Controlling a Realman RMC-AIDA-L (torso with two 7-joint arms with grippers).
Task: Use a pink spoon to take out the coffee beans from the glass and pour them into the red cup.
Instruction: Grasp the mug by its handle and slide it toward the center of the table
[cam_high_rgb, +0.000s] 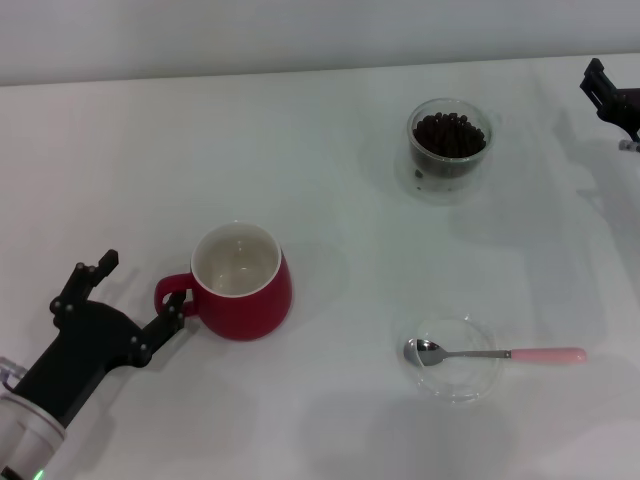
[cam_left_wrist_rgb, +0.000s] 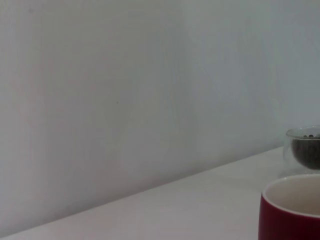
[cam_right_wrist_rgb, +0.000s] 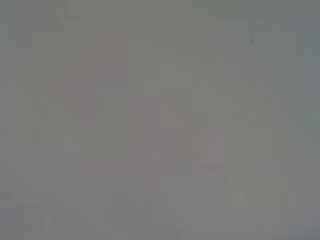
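Observation:
The red cup (cam_high_rgb: 245, 285) stands at the left of the white table (cam_high_rgb: 330, 240), its white inside empty and its handle toward my left gripper (cam_high_rgb: 138, 288). That gripper is open, one fingertip (cam_high_rgb: 174, 310) right beside the handle. The glass (cam_high_rgb: 449, 148) at the far right holds a heap of coffee beans (cam_high_rgb: 449, 134). The pink spoon (cam_high_rgb: 500, 354) lies at the near right, its metal bowl resting in a shallow clear saucer (cam_high_rgb: 470, 380). My right gripper (cam_high_rgb: 612, 100) is at the far right edge, away from everything. The left wrist view shows the cup's rim (cam_left_wrist_rgb: 292, 210) and the glass (cam_left_wrist_rgb: 304, 150).
A pale wall (cam_left_wrist_rgb: 125, 100) runs behind the table. The right wrist view shows only a blank grey surface.

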